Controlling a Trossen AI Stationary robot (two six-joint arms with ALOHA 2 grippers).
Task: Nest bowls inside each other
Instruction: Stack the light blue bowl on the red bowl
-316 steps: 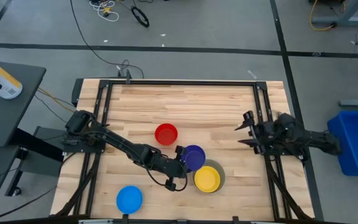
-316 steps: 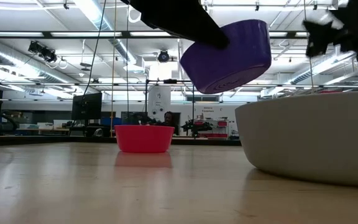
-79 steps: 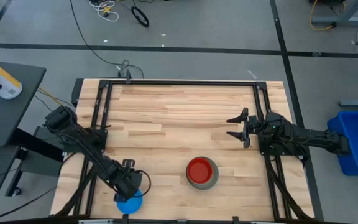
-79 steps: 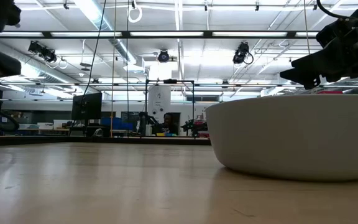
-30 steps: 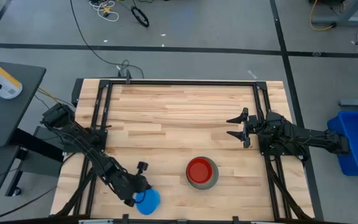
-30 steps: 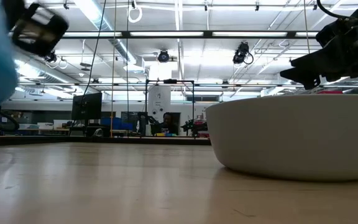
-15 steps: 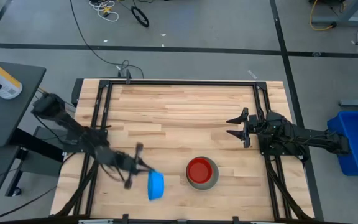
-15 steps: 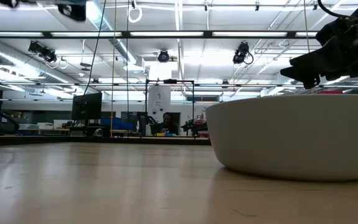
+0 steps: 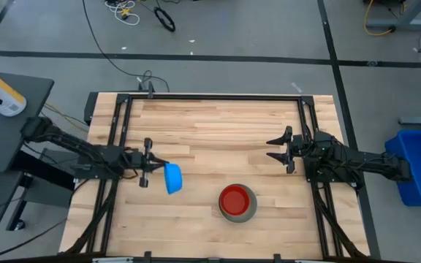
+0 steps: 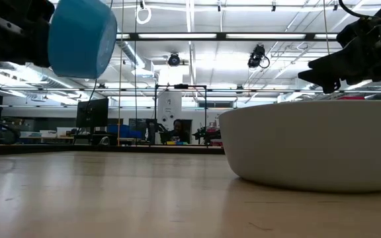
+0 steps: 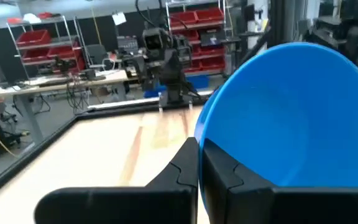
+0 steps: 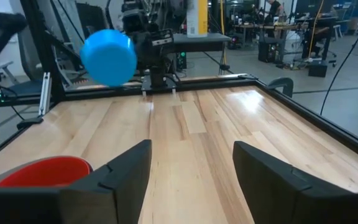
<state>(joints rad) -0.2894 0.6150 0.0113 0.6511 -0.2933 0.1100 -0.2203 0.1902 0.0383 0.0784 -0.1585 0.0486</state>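
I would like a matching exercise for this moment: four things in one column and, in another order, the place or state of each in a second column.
Things:
1. bright blue bowl
2. red bowl
3. grey bowl
4. right gripper

Places or states:
A. open, holding nothing, at the table's right side
B. rests on the table, outermost in the stack
C. tilted in the air, held by the left gripper
D. sits inside the grey bowl

Pairs: 1-C, 2-D, 3-B, 4-A

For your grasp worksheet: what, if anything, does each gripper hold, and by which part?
Left gripper holds the blue bowl by its rim; right gripper holds nothing.
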